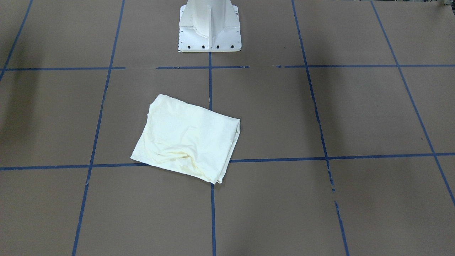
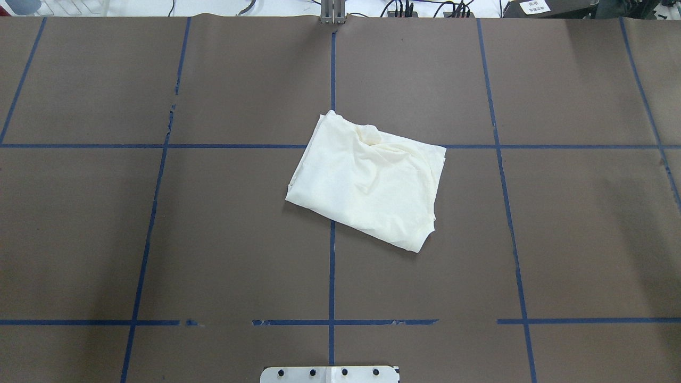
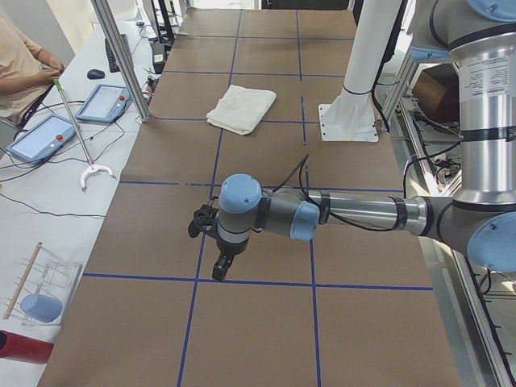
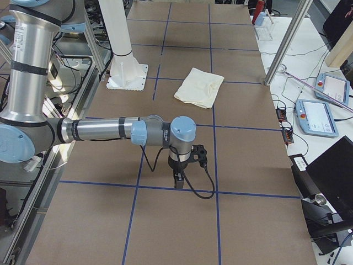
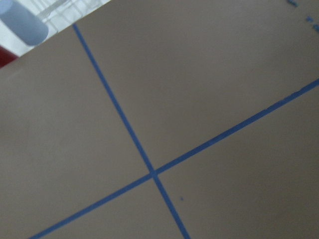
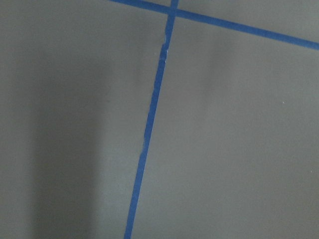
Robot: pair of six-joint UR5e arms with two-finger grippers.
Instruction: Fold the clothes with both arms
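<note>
The cream-white shirt [image 2: 370, 178] lies folded into a rough rectangle near the table's middle, plain side up, no print showing. It also shows in the front-facing view [image 1: 186, 138], the left view [image 3: 242, 108] and the right view [image 4: 199, 86]. My left gripper [image 3: 220, 268] hangs over the table's left end, far from the shirt, pointing down. My right gripper [image 4: 178, 182] hangs over the right end, also far from the shirt. Both show only in the side views, so I cannot tell whether they are open or shut. Both wrist views show brown table and blue tape, the left one also a corner of the side bench.
The white pedestal base [image 1: 209, 26] stands behind the shirt. The brown table [image 2: 213, 239] carries a grid of blue tape lines. A side bench holds tablets [image 3: 105, 103] and a white hooked pole [image 3: 81, 145] near a seated person [image 3: 20, 64]. Metal posts [image 4: 289, 38] stand at the edges.
</note>
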